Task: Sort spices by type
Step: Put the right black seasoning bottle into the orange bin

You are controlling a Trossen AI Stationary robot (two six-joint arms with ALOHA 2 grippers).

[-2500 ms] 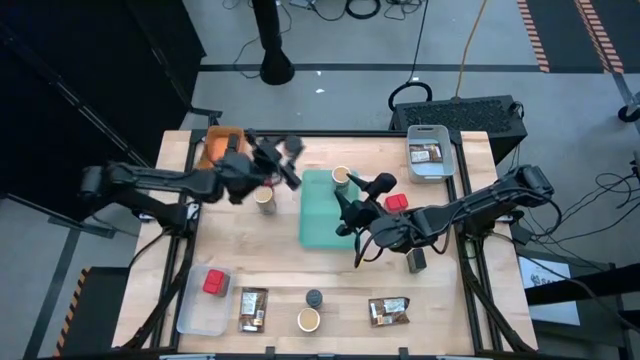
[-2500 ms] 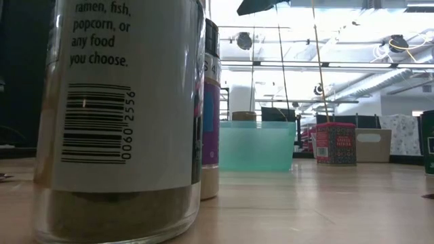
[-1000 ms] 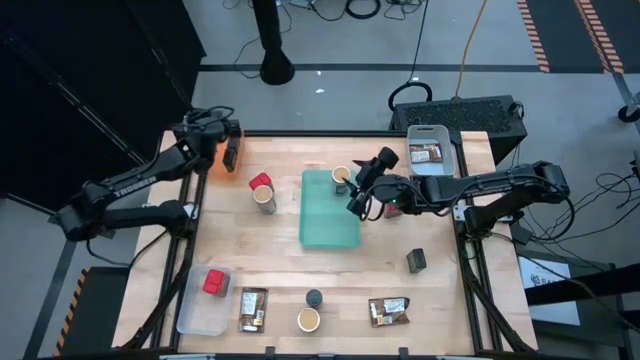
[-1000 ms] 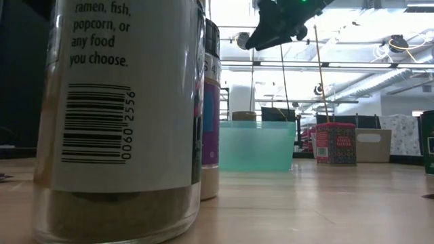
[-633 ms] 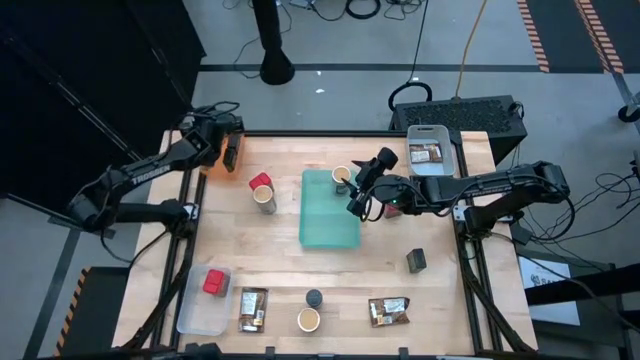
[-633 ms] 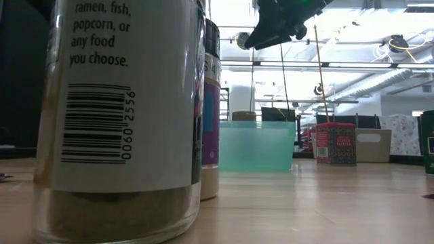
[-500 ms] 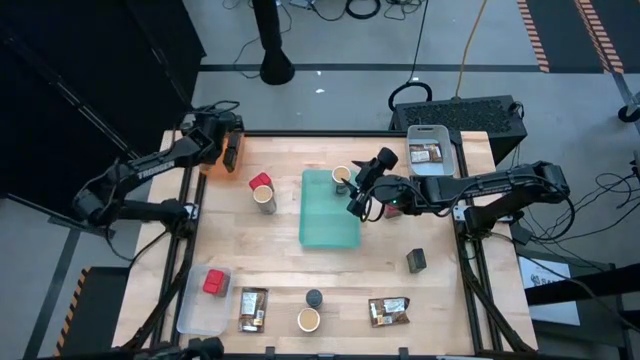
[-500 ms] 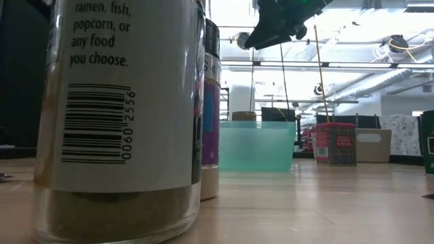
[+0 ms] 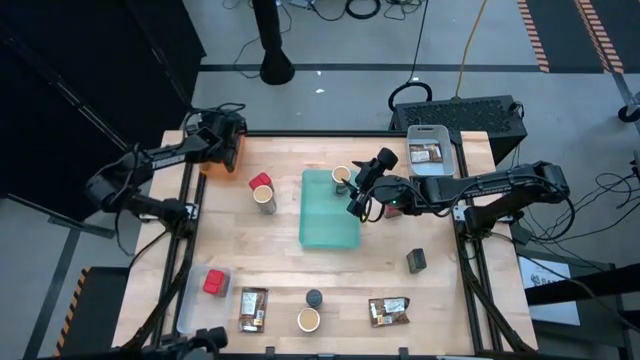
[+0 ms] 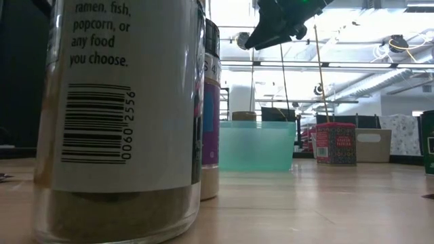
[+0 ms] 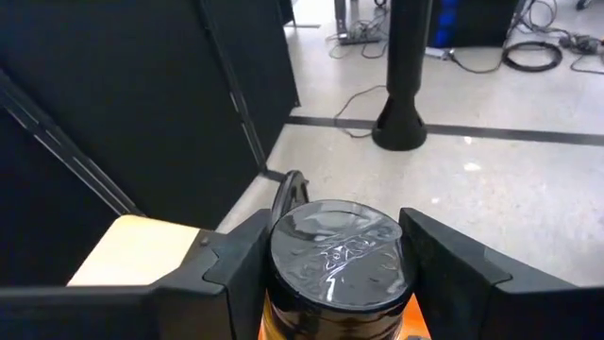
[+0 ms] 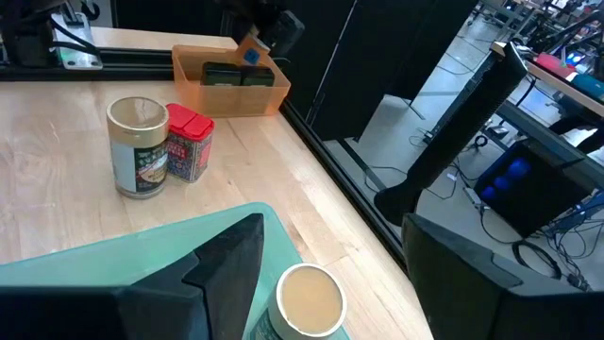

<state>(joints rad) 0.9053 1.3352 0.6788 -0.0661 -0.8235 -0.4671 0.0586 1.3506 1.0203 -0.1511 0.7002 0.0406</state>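
My left gripper (image 9: 229, 150) is at the table's far left corner, over the orange bin (image 9: 207, 160), shut on a small jar with a black lid (image 11: 335, 255). The right wrist view shows that jar (image 12: 251, 47) above the bin (image 12: 231, 71), which holds dark jars. My right gripper (image 9: 358, 188) hangs open high above a tan jar with a cream top (image 12: 307, 300). That jar stands on its base at the teal tray's (image 9: 330, 220) far right corner, below the gap between the fingers. The low view shows this gripper (image 10: 281, 24) well above the tray (image 10: 256, 146). My left gripper pinches the jar between its two fingers, one on each side at the black lid's rim (image 11: 276, 269). The fingers slant down toward the table's far left corner. The jar is tilted in the hold over the orange bin. Whether its bottom touches anything is hidden.
A red box (image 9: 260, 182) and a tan jar (image 9: 265, 198) stand left of the tray. A pale blue bin (image 9: 428, 160) holds a packet at the far right. Along the near edge are a clear bin with a red box (image 9: 213, 282), packets, jars and a dark jar (image 9: 416, 261).
My left arm has swung toward the table's far edge and its gripper has sunk a lot over the orange bin, still shut on the jar. My right arm has moved a little.
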